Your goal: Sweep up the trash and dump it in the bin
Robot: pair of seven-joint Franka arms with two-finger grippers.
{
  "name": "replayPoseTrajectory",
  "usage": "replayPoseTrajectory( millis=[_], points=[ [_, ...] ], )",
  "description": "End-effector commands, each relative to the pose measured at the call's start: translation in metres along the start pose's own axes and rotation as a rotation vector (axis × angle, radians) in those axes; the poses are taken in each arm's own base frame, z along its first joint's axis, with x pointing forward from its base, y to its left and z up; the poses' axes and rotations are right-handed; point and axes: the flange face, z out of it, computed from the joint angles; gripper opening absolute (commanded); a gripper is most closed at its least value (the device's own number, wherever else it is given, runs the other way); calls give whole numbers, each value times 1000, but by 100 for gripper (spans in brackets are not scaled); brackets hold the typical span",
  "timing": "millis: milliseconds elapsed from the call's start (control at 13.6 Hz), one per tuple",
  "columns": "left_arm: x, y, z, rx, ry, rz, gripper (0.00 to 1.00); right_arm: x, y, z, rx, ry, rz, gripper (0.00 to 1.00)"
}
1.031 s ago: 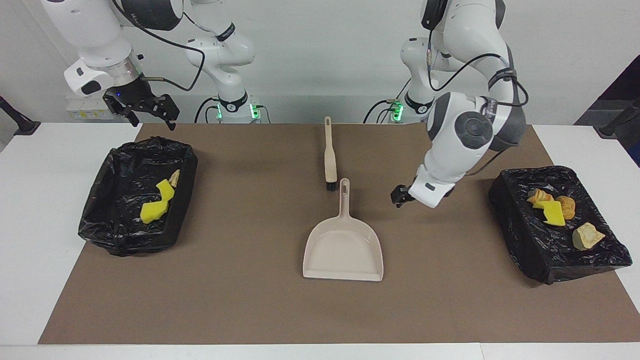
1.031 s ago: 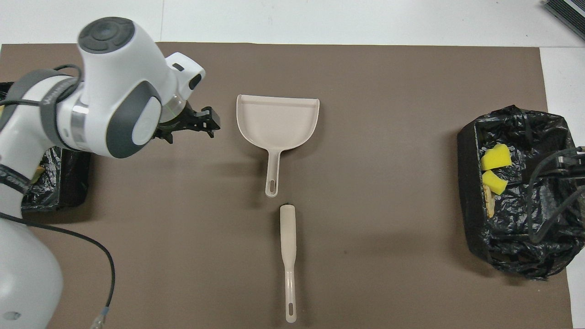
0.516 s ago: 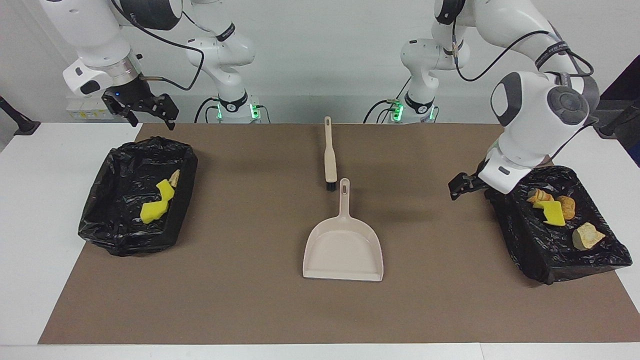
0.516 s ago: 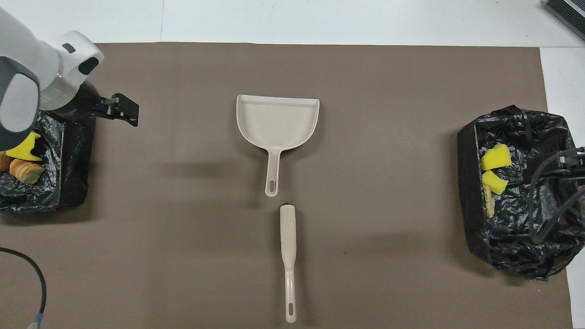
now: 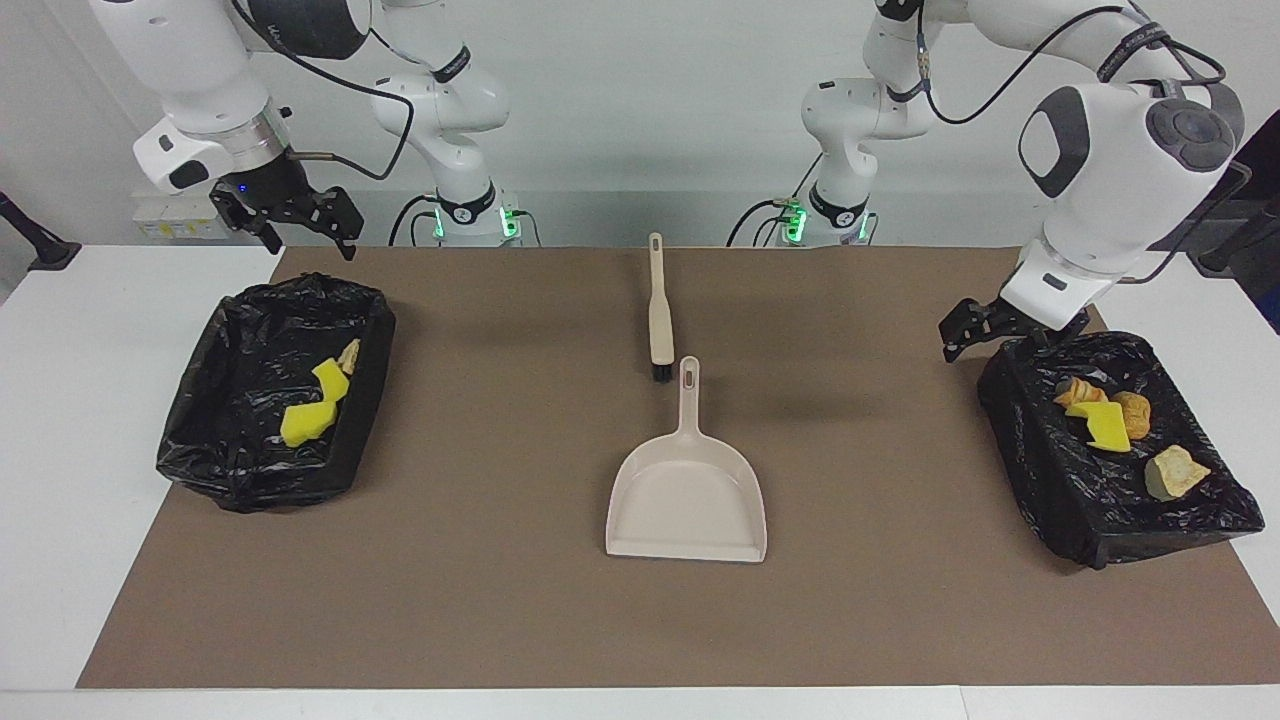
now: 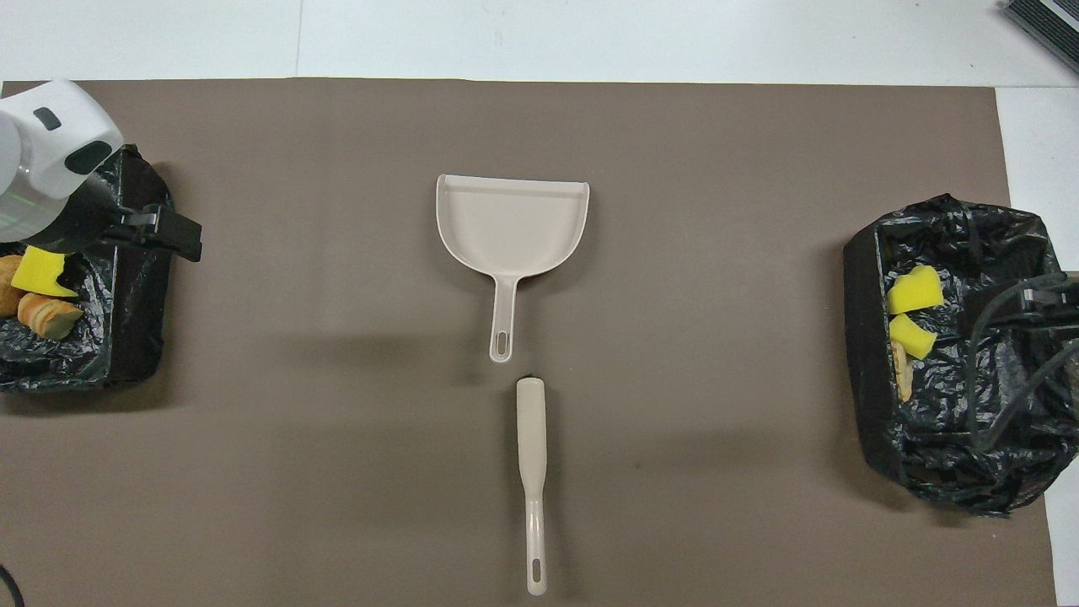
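All the trash lies in two black-lined bins. The bin [image 5: 368, 385] at the right arm's end holds yellow sponge chunks [image 5: 310, 408] and a beige scrap [image 5: 349, 355]. The bin [image 5: 1035, 465] at the left arm's end holds orange-brown pieces [image 5: 1131, 412], a yellow sponge [image 5: 1106, 428] and a beige lump [image 5: 1175, 473]. The empty beige dustpan [image 5: 686, 495] and the brush [image 5: 660, 310] lie mid-mat. My left gripper [image 5: 962, 336] hovers empty over the inner rim of its bin, also in the overhead view [image 6: 179, 239]. My right gripper [image 5: 306, 242] is open and empty, raised over its bin's near end.
A brown mat [image 5: 500, 560] covers the table between the bins. The brush lies nearer to the robots than the dustpan, end to end with the dustpan's handle [image 6: 502, 316]. White table [image 5: 70, 330] shows at both ends.
My left gripper has swung away from beside the dustpan's pan to the rim of the bin at the left arm's end, rising. The right arm has barely moved.
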Motion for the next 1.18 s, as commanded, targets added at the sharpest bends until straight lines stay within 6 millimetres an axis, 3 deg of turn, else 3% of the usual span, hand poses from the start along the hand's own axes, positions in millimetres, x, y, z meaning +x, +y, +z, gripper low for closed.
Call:
replayPoseTrajectory(
  millis=[0,221,442,1105],
  points=[
    [-40,-2,-10,16,-2,50,100,1,0,-4,23,13,-16,100],
    [-45,-5,-34,38,-14,73,100,1,-1,-4,22,13,-18,100],
    [-50,-6,-44,45,-87,87,100,1,0,-4,23,13,-16,100],
    [-44,-8,-45,-11,-43,56,100,1,-1,-4,22,13,-18,100]
  ],
)
